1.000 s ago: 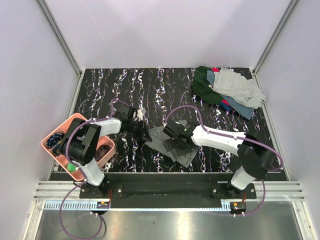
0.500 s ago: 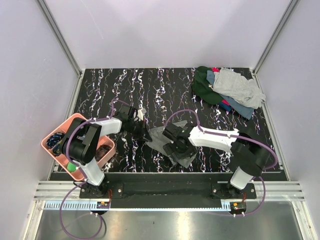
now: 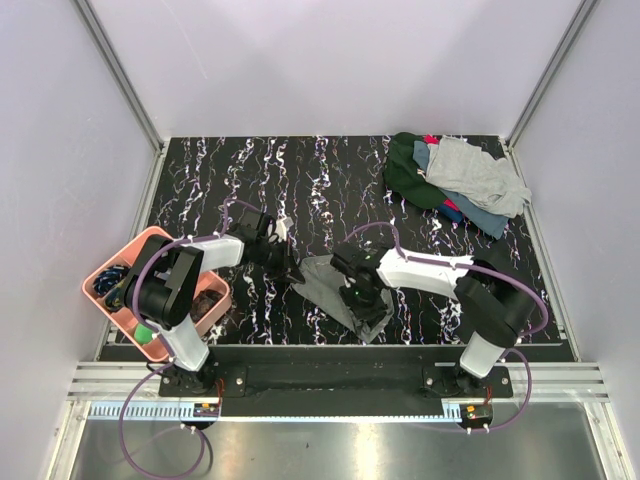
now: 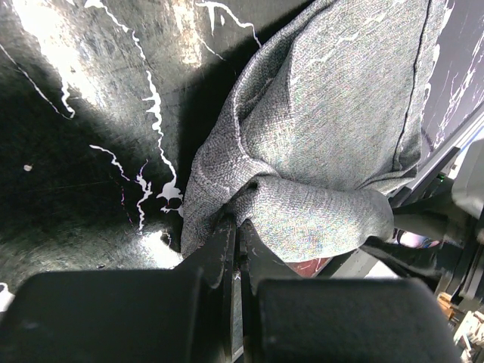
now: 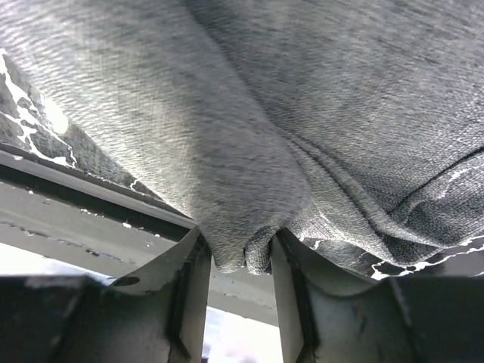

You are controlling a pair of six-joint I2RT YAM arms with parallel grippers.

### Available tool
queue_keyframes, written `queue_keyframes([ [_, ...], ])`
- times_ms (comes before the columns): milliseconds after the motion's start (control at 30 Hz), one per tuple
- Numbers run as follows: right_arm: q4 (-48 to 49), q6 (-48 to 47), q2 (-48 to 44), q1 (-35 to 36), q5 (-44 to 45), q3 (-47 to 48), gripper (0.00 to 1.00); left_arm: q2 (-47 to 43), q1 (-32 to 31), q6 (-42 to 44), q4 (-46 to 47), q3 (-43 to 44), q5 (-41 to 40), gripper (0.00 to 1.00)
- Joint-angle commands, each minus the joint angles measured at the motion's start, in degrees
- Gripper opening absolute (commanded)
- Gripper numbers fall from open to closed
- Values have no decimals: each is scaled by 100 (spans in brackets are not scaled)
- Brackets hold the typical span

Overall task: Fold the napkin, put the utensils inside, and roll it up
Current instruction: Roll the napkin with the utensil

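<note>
Both pincers are clamped on the napkin [image 3: 328, 283]: the left gripper [image 3: 291, 270] is closed on the cloth's left corner, just left of the frame's centre in the top view, and the right gripper [image 3: 360, 297] is closed on a pinched fold slightly lower and to the right. In the left wrist view, the fingers [image 4: 225, 246] are seen pressed together at the bottom centre with a bunched edge of the grey fabric nipped between them. The rest of the cloth is spread toward the upper right over the black marbled table [image 4: 76, 113]. In the right wrist view, a ridge of the napkin [image 5: 302, 113] is gathered between the two fingers at the bottom centre, and the upper frame is filled by the cloth. From above, the napkin is seen rumpled into a rough triangle between the two arms. A heap of cloths [image 3: 455, 180] is piled at the table's upper right, well apart from the napkin. A pink bin [image 3: 100, 275] is placed at the left edge; its dark contents cannot be made out with certainty.
</note>
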Motion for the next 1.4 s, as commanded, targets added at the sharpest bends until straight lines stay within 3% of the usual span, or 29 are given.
queue_keyframes([
  [0, 124, 105, -99, -305, -175, -191, 43, 189, -65, 112, -145, 39, -142, 0],
  [167, 106, -36, -186, -314, -114, -113, 79, 356, -74, 138, -259, 197, -98, 0],
  [233, 19, -71, -449, -314, 70, 124, 85, 391, -74, 156, -321, 250, -142, 0],
  [267, -8, -150, -651, -314, 149, 212, 94, 400, -74, 156, -356, 250, -151, 0],
  [367, 9, -334, -1046, -209, 650, 589, 100, 427, -74, 174, -400, 285, -160, 0],
  [633, 1457, -1529, -952, 1012, 2390, 547, 100, 365, -74, 183, -444, 285, -186, 0],
  [767, 2021, -2092, -391, 1162, 2462, 458, 100, 321, -74, 191, -462, 285, -230, 0],
  [1033, 2364, -2251, 191, 1162, 2260, 318, 95, 321, -74, 209, -506, 320, -239, 0],
  [1133, 2409, -2199, 305, 1119, 2233, 213, 90, 321, -74, 218, -506, 320, -230, 0],
  [1267, 2426, -2040, 472, 969, 1900, 116, 71, 295, -74, 226, -514, 312, -256, 0],
  [1367, 2427, -1952, 560, 847, 1549, 90, 62, 216, -74, 218, -506, 294, -318, 0],
])
